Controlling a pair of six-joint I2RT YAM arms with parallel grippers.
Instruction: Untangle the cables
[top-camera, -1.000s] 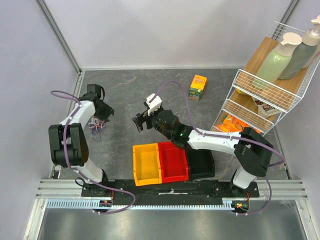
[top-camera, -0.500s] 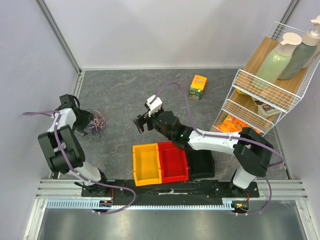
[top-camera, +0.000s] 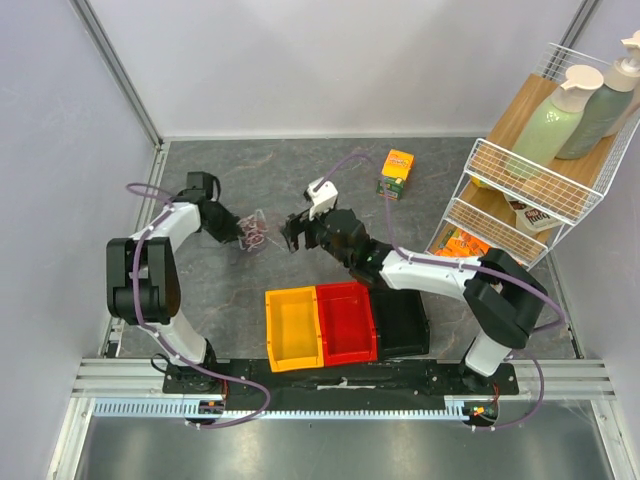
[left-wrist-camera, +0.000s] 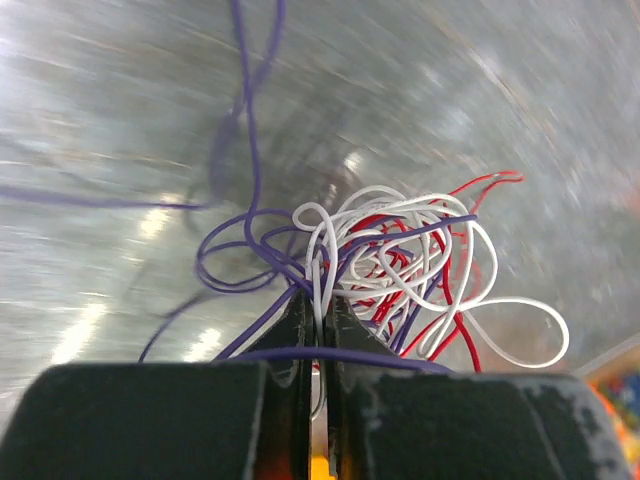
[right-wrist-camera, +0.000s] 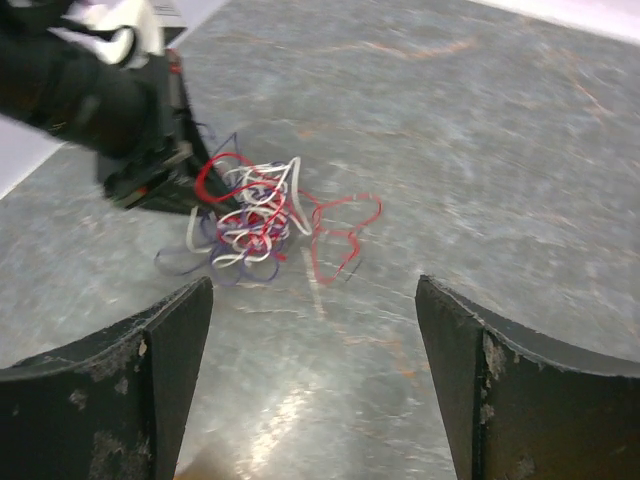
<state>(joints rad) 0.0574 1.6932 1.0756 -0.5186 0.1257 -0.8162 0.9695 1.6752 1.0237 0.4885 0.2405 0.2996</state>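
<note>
Sitting pinched in the left end effector (left-wrist-camera: 318, 305), the tangled cables (left-wrist-camera: 400, 255).

Grey marbled tabletop (top-camera: 300, 180). A tangle of purple, red and white cables (top-camera: 255, 232) lay left of centre. Small orange box (top-camera: 397, 172) stood near the far edge, right of centre. Yellow bin (top-camera: 292, 328), red bin (top-camera: 346, 322) and black bin (top-camera: 405, 330) sat side by side, touching, by the near edge. White wire rack (top-camera: 470, 182) stood along the right edge.
</note>
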